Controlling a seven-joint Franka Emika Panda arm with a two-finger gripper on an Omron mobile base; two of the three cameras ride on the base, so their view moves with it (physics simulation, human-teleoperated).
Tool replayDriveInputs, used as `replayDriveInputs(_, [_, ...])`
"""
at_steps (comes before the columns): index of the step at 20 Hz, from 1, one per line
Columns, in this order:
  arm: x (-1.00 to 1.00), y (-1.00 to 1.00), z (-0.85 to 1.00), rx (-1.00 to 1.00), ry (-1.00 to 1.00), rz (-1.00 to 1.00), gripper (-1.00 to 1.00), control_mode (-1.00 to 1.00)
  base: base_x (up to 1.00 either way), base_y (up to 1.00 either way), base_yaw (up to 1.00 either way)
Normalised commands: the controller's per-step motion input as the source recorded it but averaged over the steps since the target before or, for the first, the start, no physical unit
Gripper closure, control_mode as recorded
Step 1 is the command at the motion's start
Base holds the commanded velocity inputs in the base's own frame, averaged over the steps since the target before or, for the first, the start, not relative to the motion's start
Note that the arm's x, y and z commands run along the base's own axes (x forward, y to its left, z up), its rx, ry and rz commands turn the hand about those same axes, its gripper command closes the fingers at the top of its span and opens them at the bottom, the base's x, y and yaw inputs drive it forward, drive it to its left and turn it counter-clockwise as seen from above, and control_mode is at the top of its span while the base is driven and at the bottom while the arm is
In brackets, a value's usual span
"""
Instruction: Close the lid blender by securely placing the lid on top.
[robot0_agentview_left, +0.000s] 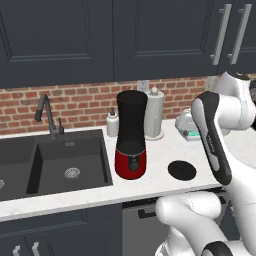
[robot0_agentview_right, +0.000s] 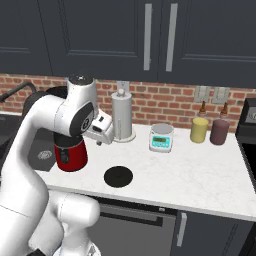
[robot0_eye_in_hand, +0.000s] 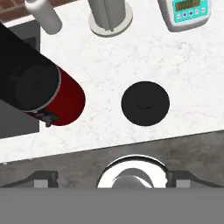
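From my seat at the controls, I read the hand view from its left edge. Farthest left of my gripper (robot0_eye_in_hand: 112, 181) is the blender (robot0_eye_in_hand: 41, 94), its black jar open at the top and its red base rounded toward the counter's middle; the base stands on the white marble counter (robot0_eye_in_hand: 183, 65) beside the dark sink (robot0_agentview_left: 60, 162). Above it in that view, far ahead of the tool, is the white soap bottle (robot0_eye_in_hand: 43, 15), then the paper-towel roll (robot0_eye_in_hand: 110, 15) on its round foot. Directly ahead of the fingers, almost centred on them, lies the lid (robot0_eye_in_hand: 145, 103), a flat black disc with a faint central knob, flat on the counter, apart from the blender and near the counter's front edge. Ahead and to the right sits a small kitchen scale (robot0_eye_in_hand: 186, 13) with a teal face.

My gripper hangs well above the counter, pointing down at the lid, touching nothing. Its jaws stand wide apart, one tip at each side of the view's bottom, with nothing between them.

In the right base view, further right of the tool, a yellow jar (robot0_agentview_right: 199, 129) and a dark maroon jar (robot0_agentview_right: 219, 131) stand by the brick wall.
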Motion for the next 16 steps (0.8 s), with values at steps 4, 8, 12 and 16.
replayDriveInputs(4, [-0.66,-0.48,-0.55,0.07,0.08,-0.19,-1.00,-1.00,0.00,0.00,0.00])
replayDriveInputs(8, [-0.25,-0.29,-0.63,0.00,0.13,-0.13,-1.00,-1.00,0.00,0.00,0.00])
replayDriveInputs(12, [0.19,-0.11,-0.33,0.00,0.24,-0.09,-1.00,-1.00,0.00,0.00,0.00])
replayDriveInputs(16, [0.41,-0.04,-0.22,0.00,0.27,-0.04,-1.00,-1.00,0.00,0.00,0.00])
